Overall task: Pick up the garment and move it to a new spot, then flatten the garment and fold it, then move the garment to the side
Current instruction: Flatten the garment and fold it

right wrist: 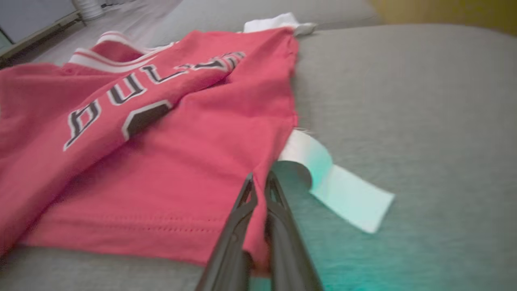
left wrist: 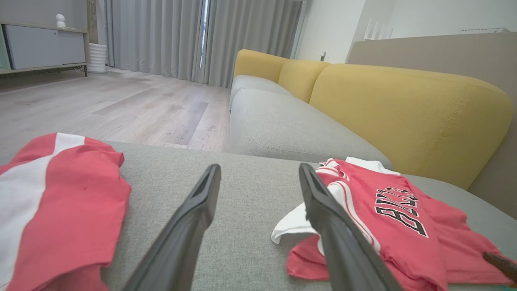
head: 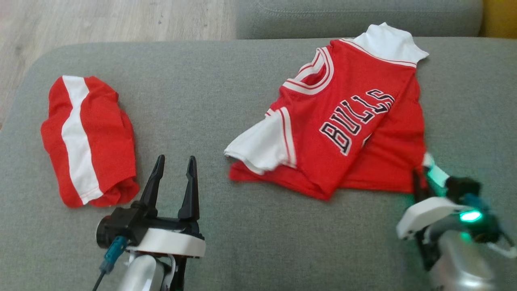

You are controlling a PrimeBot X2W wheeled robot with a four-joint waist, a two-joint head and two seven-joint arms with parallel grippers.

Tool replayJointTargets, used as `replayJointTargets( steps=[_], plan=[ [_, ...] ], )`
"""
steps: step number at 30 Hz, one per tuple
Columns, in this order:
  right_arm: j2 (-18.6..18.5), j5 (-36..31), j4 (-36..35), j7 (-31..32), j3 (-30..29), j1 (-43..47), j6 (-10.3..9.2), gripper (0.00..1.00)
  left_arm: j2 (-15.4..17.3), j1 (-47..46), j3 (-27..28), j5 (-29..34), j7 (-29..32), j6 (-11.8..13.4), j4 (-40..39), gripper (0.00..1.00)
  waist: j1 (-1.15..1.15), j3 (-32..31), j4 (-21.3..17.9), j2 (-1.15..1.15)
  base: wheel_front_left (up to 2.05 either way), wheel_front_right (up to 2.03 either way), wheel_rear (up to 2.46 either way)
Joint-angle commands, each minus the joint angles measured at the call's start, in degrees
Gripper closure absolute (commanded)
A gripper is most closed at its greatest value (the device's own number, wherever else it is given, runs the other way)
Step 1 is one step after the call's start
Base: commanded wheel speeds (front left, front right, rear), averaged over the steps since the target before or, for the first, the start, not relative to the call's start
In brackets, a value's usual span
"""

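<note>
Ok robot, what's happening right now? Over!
Right gripper shut on jersey, hem corner. Left gripper open over cushion. Jersey rumpled, not flat. Striped garment apart, far left.

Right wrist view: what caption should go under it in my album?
Right hand pinches the hem corner of the red Bulls jersey on the gray cushion, white strip alongside.

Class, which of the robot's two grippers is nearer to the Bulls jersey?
Right. The right gripper is shut on the lower corner of the Bulls jersey; the left gripper is open, off to the jersey's left, not touching it.
</note>
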Motion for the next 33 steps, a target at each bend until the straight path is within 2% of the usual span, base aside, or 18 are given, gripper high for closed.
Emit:
replayJointTargets(
  steps=[1,6,9,16,19,20,21,25,29,33],
  plan=[
    [-1.2,-1.91,-2.43,-0.69,-0.57,-2.29,0.37,1.0,0.09,-1.6,1.41,-0.17,-0.55,0.23,-1.59,0.0,0.0,-0.27,-0.04,0.0,0.0,0.0,0.0],
    [-5.34,-8.92,-8.27,1.83,-8.38,-4.15,0.37,1.0,0.09,-1.39,1.19,-0.48,-0.55,0.43,-1.55,0.0,0.0,-1.08,0.04,0.0,0.0,0.0,0.0],
    [-8.68,-11.82,-11.78,4.18,-11.04,-5.7,0.37,1.0,0.09,-1.25,0.94,-0.7,-0.55,0.54,-1.6,0.0,0.0,-1.45,0.14,0.0,0.0,0.0,0.0],
    [-15.42,-16.62,-14.97,9.82,-11.25,-9.95,0.37,1.0,0.09,-1.31,0.22,-1.21,-0.55,0.7,-1.74,0.0,0.0,-1.62,0.68,0.0,0.0,0.0,0.0],
    [-16.55,-17.42,-14.86,10.75,-11.18,-11.2,0.37,1.0,0.09,-1.53,0.04,-1.34,-0.55,0.69,-1.83,0.0,0.0,-1.36,1.01,0.0,0.0,0.0,0.0],
    [-17.08,-18.18,-14.92,10.91,-11.18,-11.72,0.37,0.74,0.09,-1.64,-0.06,-1.4,-0.55,0.67,-1.87,0.0,0.0,-1.22,1.22,0.0,0.0,0.0,0.0],
    [-17.41,-18.96,-14.96,11.03,-11.16,-12.16,0.37,0.0,0.09,-1.74,-0.15,-1.45,-0.55,0.64,-1.9,0.0,0.0,-1.09,1.43,0.0,0.0,0.0,0.0],
    [-15.81,-19.38,-15.33,10.18,-12.31,-13.44,0.37,0.0,0.09,-1.91,-0.18,-1.56,-0.55,0.77,-1.86,0.0,0.0,-0.9,2.14,0.0,0.0,0.0,0.0],
    [-11.19,-17.53,-17.21,7.17,-12.13,-11.85,0.37,0.0,0.09,-1.73,0.27,-1.4,-0.55,0.84,-1.79,0.0,0.0,-1.02,2.19,0.0,0.0,0.0,0.0],
    [-5.5,-14.05,-20.22,3.46,-9.23,-8.86,0.37,0.0,0.09,-1.33,1.09,-1.17,-0.55,0.93,-1.78,0.0,0.0,-1.69,1.35,0.0,0.0,0.0,0.0]
  ],
)
